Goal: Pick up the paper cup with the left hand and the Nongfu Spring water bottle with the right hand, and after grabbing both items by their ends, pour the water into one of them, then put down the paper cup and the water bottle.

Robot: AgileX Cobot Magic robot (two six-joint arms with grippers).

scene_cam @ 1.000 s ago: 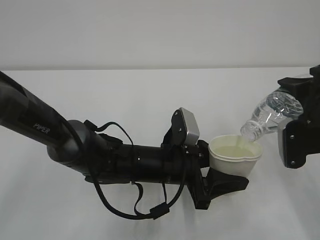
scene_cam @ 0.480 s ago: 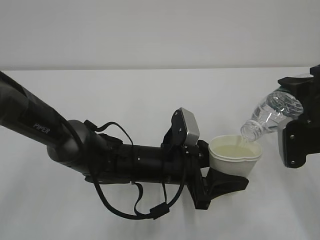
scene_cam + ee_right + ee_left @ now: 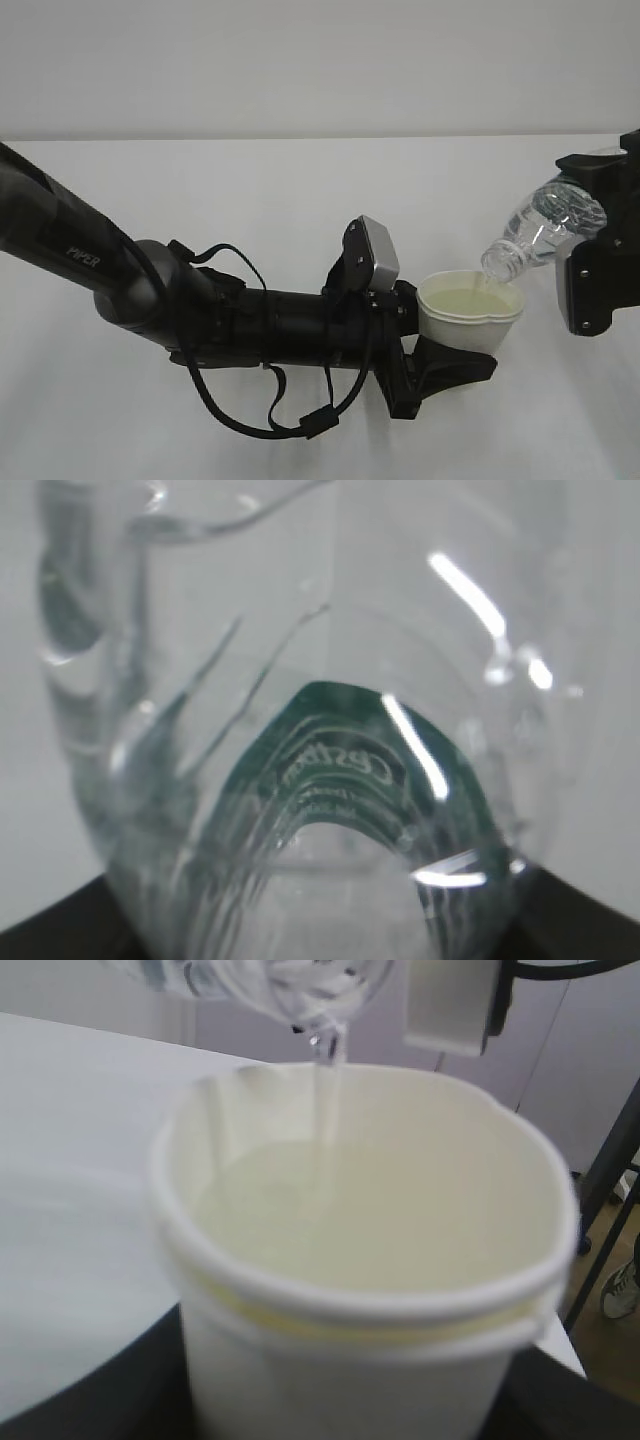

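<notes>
Left arm [image 3: 120, 285] stretched low across the white table [image 3: 250, 190] from the left edge toward centre-right, forearm near level, grey camera block [image 3: 372, 252] riding on top, black cables [image 3: 270, 400] looped beneath. Left gripper [image 3: 455, 340] closed around the lower body of the paper cup [image 3: 468, 318], cup upright and held clear of the tabletop; rim pinched slightly out of round. Right arm [image 3: 598, 270] entered from the right edge, gripper [image 3: 590, 215] clamped on the base end of the water bottle [image 3: 540, 230]. Bottle tilted neck-down toward the left, open mouth just above the right side of the cup rim, not seen touching it. From the left wrist, thin stream of water [image 3: 328, 1110] seen falling from the bottle mouth [image 3: 320, 1010] into the cup [image 3: 370, 1310]; pale liquid pooled inside, well below the rim. From the right wrist, view filled by the clear ribbed bottle wall [image 3: 300, 730] with a dark green label band [image 3: 340, 770], print too blurred to read; fingers showing only as dark corners at the bottom. Plain light wall [image 3: 320, 60] behind the table.
</notes>
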